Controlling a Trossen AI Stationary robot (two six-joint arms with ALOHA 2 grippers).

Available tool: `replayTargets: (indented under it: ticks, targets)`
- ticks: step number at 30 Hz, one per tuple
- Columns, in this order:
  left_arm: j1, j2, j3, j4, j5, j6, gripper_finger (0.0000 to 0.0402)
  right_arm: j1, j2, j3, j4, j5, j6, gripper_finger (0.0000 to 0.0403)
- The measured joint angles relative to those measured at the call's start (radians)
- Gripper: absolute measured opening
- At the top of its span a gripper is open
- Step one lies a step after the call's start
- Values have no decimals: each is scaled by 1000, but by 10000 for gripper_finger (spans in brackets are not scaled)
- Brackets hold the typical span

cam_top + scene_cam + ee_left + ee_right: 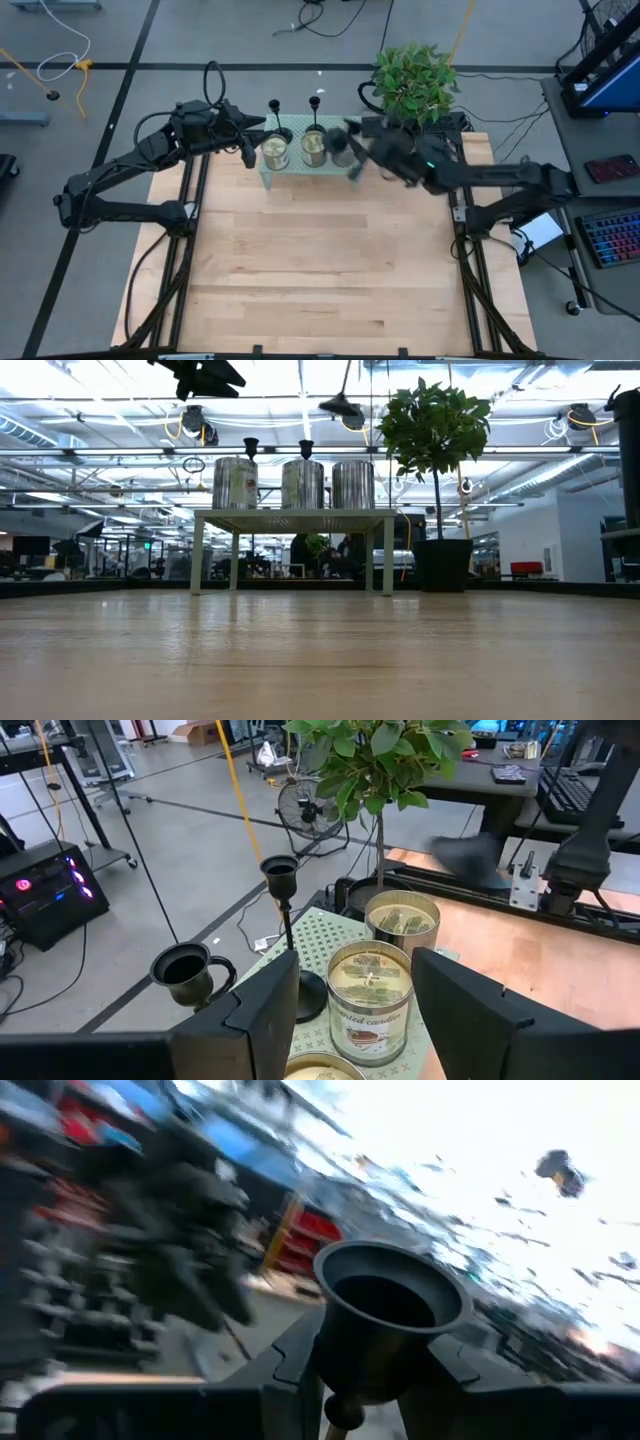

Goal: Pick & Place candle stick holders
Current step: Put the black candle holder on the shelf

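matte-black candlestick holder (390, 1320) clamped in right gripper (375, 1380), aloft beside green stand (268, 178); risks clipping metal jar (343, 148), toppling standing candlesticks (315, 102). left gripper (355, 1010) open nearby.

You have a light wooden table (320, 270) with a small pale green stand (293, 518) set at its far edge, and a potted plant (415, 85) just beside the stand. On the stand you see three candle jars (302, 484) in a row, with two black candle stick holders (295, 108) upright behind them. The rest of the tabletop carries only the arms' dark frames along both sides.
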Motion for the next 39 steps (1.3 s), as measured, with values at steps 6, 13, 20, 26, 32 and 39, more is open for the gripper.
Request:
replayTargets:
  ticks: [6,13,20,26,32,39]
  targets:
    - [0,0,0,0,0,0,202,-99,201,232,-69,48,34,85]
    - [0,0,0,-2,0,5,202,-168,323,318,-75,254,-15,85]
    - [0,0,0,-3,0,6,202,-224,339,320,-150,255,86,85]
    - [0,0,0,-4,0,6,202,-267,339,320,-259,256,180,85]
    - [0,0,0,-5,0,4,202,-312,339,320,-324,253,272,85]
    - [0,0,0,-5,0,4,202,-338,339,272,-355,250,354,85]
